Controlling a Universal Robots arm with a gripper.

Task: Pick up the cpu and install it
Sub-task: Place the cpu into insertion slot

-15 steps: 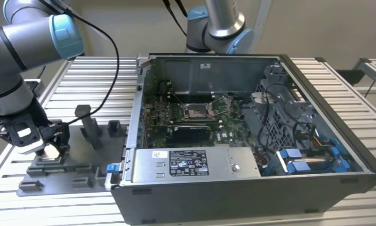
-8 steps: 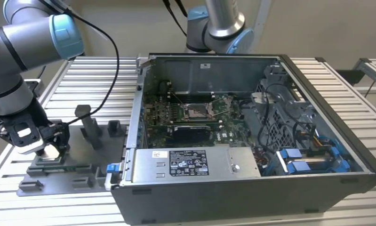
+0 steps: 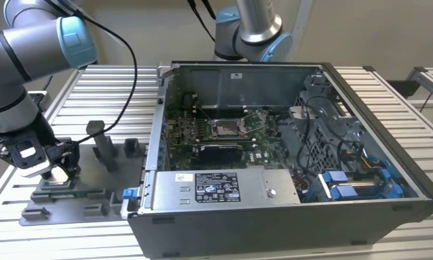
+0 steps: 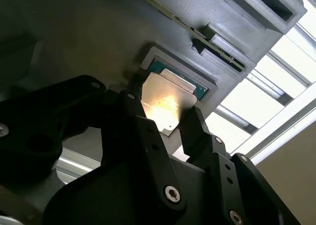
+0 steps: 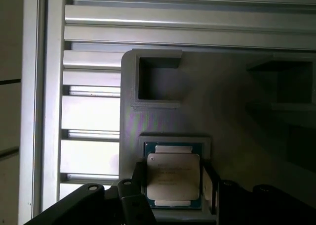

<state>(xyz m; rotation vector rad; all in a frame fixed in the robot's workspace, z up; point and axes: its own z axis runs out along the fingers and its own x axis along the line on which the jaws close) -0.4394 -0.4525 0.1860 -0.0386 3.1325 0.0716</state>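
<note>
My hand (image 3: pixel 57 174), at the exterior view's left, straddles the cpu (image 5: pixel 173 178) in its grey fixture (image 5: pixel 232 136), fingers seemingly pinching it.

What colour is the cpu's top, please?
Silvery; the cpu shows best in the first wrist view.

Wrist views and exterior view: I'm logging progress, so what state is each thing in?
cpu: seated flat in the grey fixture, not lifted.
gripper: low over the cpu.
computer case: side open, interior exposed.
</note>
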